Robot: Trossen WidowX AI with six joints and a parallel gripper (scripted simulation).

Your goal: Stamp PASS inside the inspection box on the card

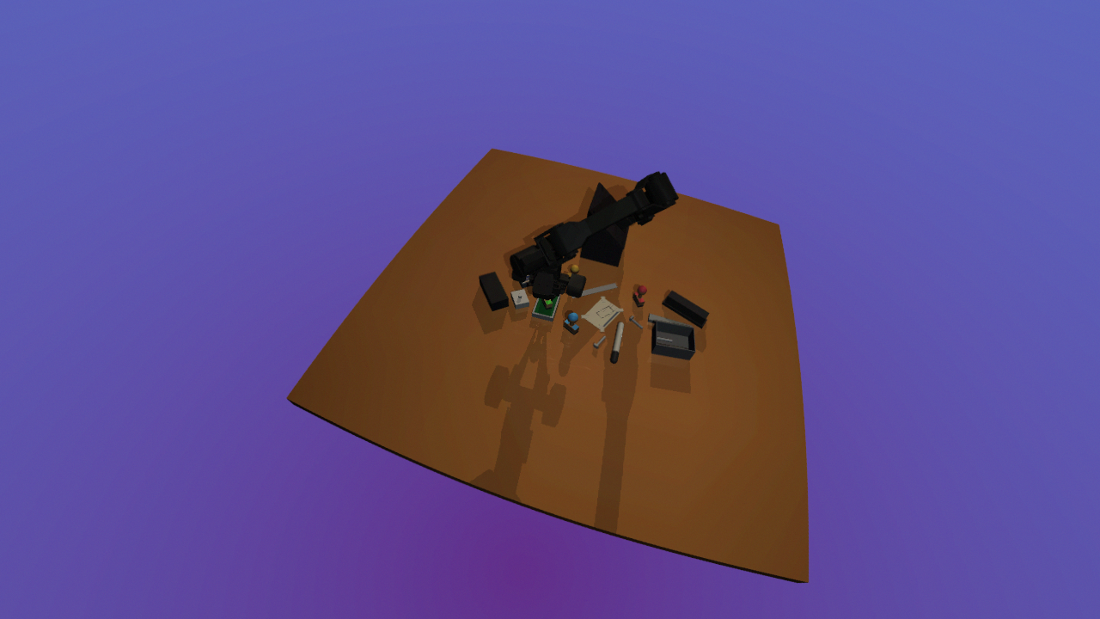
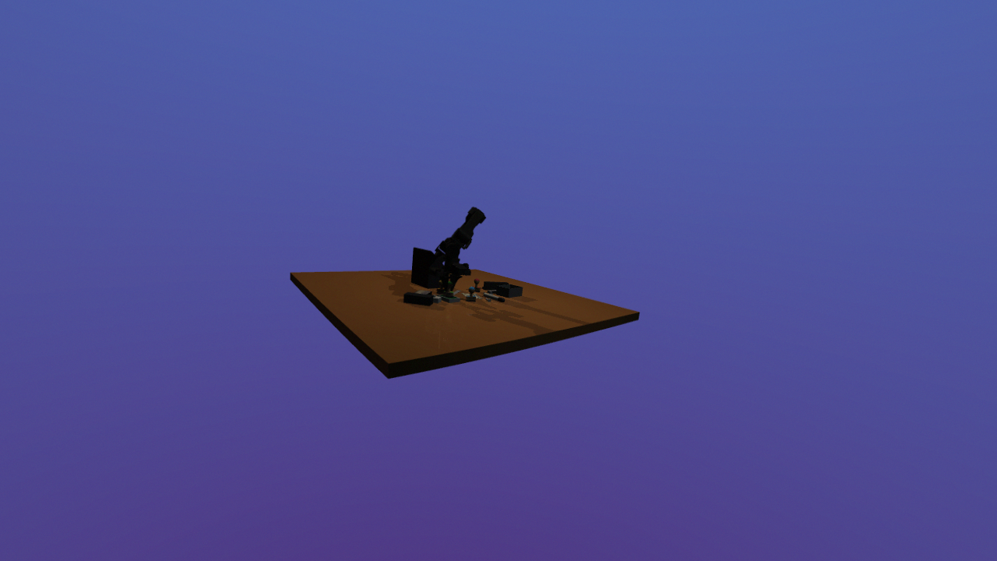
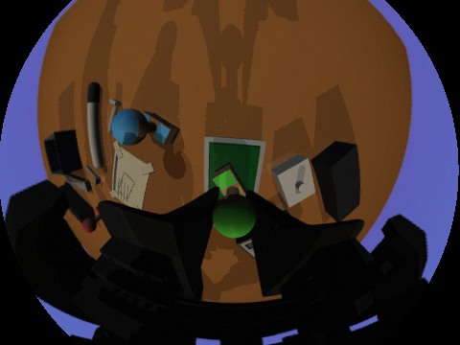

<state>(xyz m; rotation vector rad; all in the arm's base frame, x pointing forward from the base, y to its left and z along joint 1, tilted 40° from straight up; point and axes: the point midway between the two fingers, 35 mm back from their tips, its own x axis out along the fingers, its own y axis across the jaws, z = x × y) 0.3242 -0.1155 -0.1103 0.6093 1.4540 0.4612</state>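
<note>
My gripper (image 1: pixel 550 295) (image 2: pixel 449 287) (image 3: pixel 232 193) points down and is shut on the green-knobbed stamp (image 3: pixel 234 218) just under its ball. The stamp's bright green base is over the ink pad (image 1: pixel 544 311) (image 3: pixel 245 155), a green surface in a pale grey rim, and is turned at an angle to it. I cannot tell whether the base touches the pad; its underside and lettering are hidden. The cream card (image 1: pixel 594 316) (image 3: pixel 138 168) lies apart from the pad, beyond the blue stamp. A box outline with thin lines shows on it, too small to read.
The blue stamp (image 1: pixel 572 316) (image 3: pixel 128 126) stands between pad and card. A white block (image 1: pixel 520 300) (image 3: pixel 287 183) and black block (image 1: pixel 492 291) (image 3: pixel 337 179) flank the pad's other side. Also present are a yellow knob (image 1: pixel 574 269), red stamp (image 1: pixel 641 291), marker (image 1: pixel 617 337), ruler and open tray.
</note>
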